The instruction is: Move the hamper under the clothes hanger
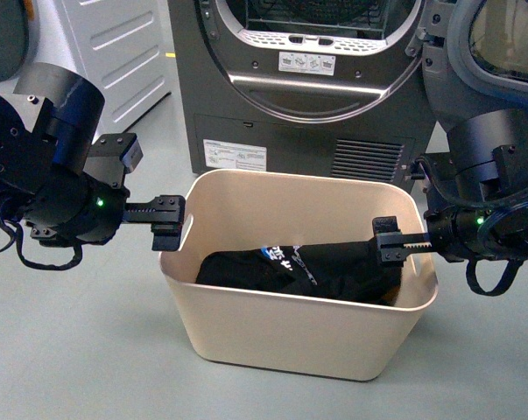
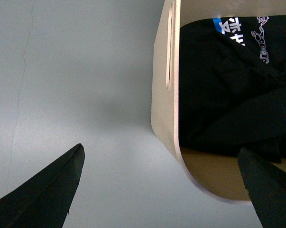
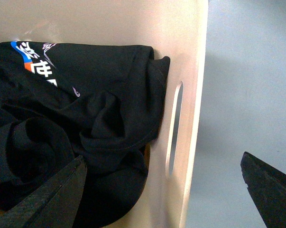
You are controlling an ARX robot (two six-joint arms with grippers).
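The front view looks forward and down from the robot's body onto the near hamper (image 1: pixel 290 337), with the machine (image 1: pixel 307 114) farther off. Each wrist view looks down closely over one short side, left or right. All three share the black shirt (image 1: pixel 307 267).

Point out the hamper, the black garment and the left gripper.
hamper (image 1: pixel 307 337), front view, front wall.
black garment (image 1: pixel 351 269), front view, plain middle.
left gripper (image 1: pixel 167 223), front view, between its fingers.

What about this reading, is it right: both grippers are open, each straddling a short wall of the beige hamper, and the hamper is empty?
Not quite. The hamper is not empty: a black garment with blue and white print lies inside, as the front view shows. The rest holds: the left gripper and the right gripper are open, each straddling a short wall.
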